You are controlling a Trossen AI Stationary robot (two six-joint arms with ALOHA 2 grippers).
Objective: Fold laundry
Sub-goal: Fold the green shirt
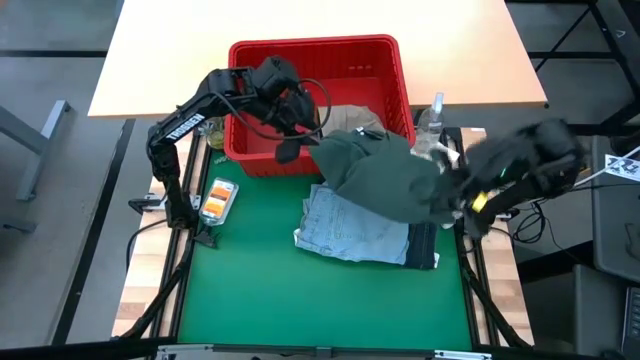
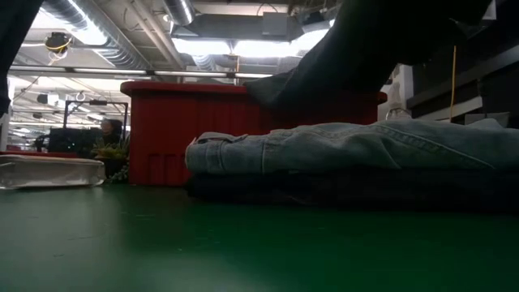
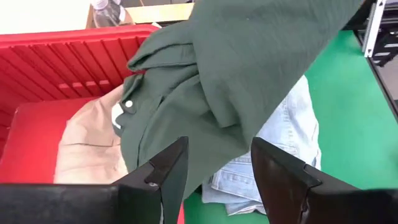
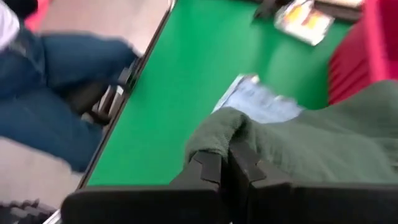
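A dark olive green garment (image 1: 385,170) stretches from the red basket's front rim (image 1: 300,165) across to my right gripper (image 1: 458,198), which is shut on its right end. Below it, folded light blue denim (image 1: 355,228) lies on folded dark navy jeans (image 1: 425,248) on the green mat. A beige piece (image 3: 87,146) lies inside the basket. My left gripper (image 3: 217,171) hovers open over the basket's front rim, at the green garment's left edge (image 3: 155,124). I cannot tell whether it touches the cloth. My right gripper pinches a bunched fold (image 4: 214,127) at the green garment's right end between its two fingers (image 4: 205,168), slanting down from the table's right side. That end is lifted above the denim stack. The other end (image 2: 268,88) rests on the basket's rim.
The red basket (image 1: 385,60) stands at the mat's far edge. A clear plastic bottle (image 1: 432,112) stands by the basket's right side, and an orange-and-white packet (image 1: 218,197) lies at the mat's left edge. A person's legs in jeans (image 4: 56,81) show beyond the table's edge. The near half of the green mat (image 1: 320,300) is bare.
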